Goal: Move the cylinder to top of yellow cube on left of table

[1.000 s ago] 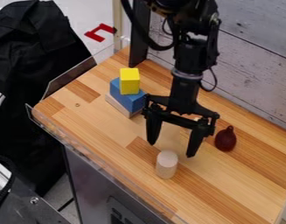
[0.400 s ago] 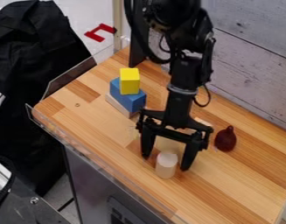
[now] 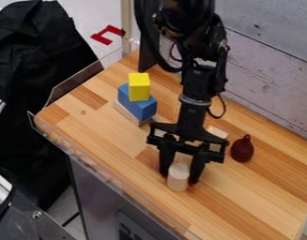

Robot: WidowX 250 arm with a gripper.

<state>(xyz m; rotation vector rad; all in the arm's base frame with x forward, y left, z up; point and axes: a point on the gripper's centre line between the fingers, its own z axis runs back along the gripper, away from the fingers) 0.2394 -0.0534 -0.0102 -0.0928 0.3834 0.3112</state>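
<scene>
A: Striped wooden tabletop (image 3: 104,133), grey plank wall (image 3: 268,61) behind. What're the black two-finger gripper's (image 3: 179,179) fingers doing?

B: Narrow, tbh, closed on the pale upright cylinder (image 3: 178,178) standing between them.

A: And the solid yellow cube (image 3: 139,87)?

B: Up-left of the fingers in the view, atop a blue block (image 3: 140,108). There's a dark red pear-shaped object (image 3: 242,150) off to their right.
</scene>
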